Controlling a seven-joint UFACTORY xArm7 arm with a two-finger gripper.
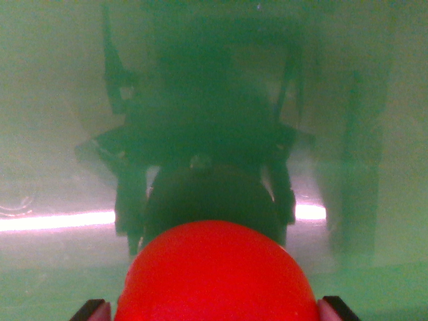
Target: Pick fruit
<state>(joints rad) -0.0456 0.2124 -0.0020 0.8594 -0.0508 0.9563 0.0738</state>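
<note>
No writing was legible. The gripper clenched a round glossy red fruit between its fingertips, above a glossy green surface.

You see a plain, bright red fruit near the bottom, with no markings. Either side of it, the gripper fingertips are black with pinkish pads. The glossy surface beyond is pale green, crossed by a pink-white streak and dark green-black reflections.
</note>
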